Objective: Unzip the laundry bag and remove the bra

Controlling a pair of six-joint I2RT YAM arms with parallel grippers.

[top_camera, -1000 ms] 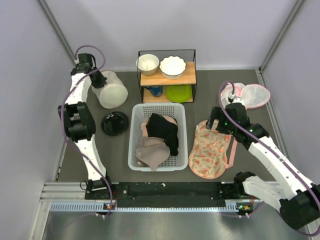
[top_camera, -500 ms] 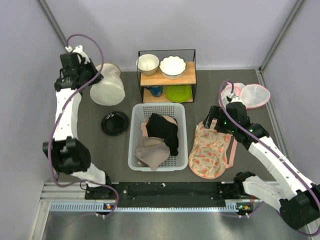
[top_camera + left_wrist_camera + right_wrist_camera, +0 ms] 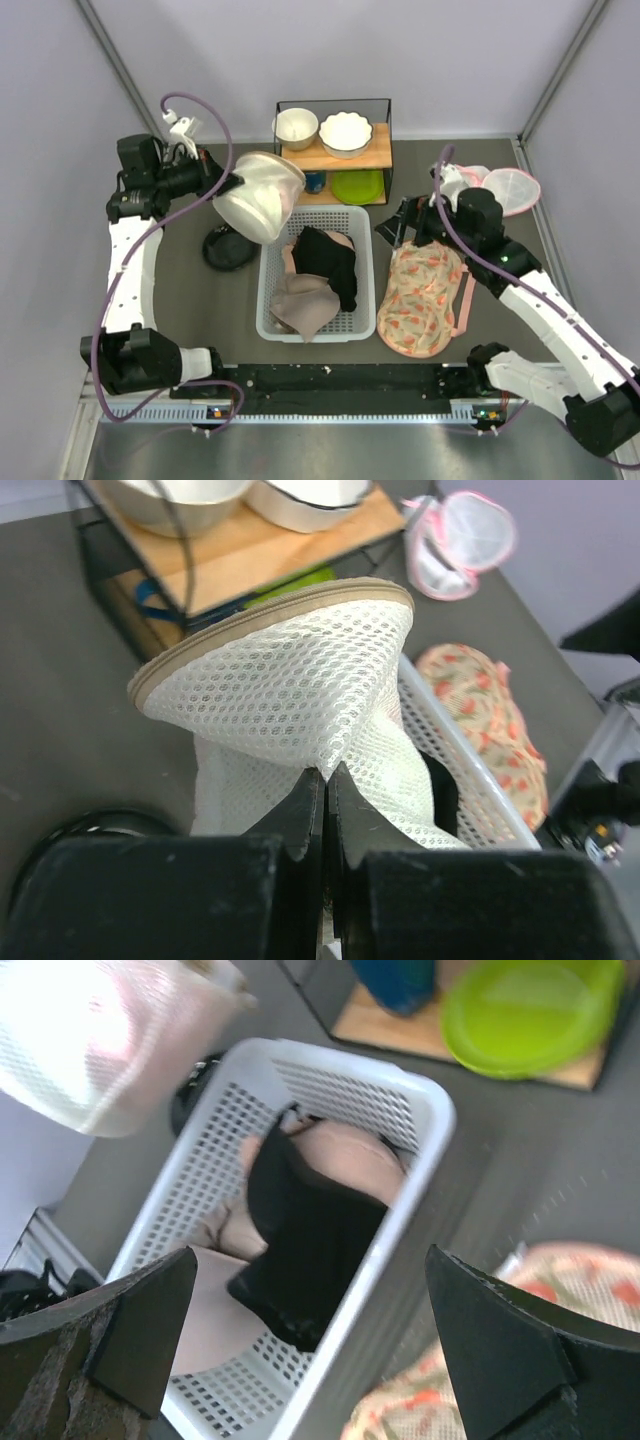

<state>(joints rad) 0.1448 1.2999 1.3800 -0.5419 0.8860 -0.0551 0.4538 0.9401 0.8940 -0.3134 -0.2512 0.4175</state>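
One laundry bag (image 3: pixel 258 195) hangs above the desk, its mesh pinched tight in the left jaws, near the white basket (image 3: pixel 368 270). Right jaws gape wide, empty.

Dark table (image 3: pixel 415 172), basket (image 3: pixel 368 282), rack (image 3: pixel 378 150), black dish (image 3: pixel 224 254) (left), floral piece (image 3: pixel 420 300)

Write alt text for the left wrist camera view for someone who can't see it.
The left hand is pinched shut on the white mesh laundry bag, its tan-edged round end tilted away. Behind it are a white basket, a wooden shelf with bowls, and a floral piece.
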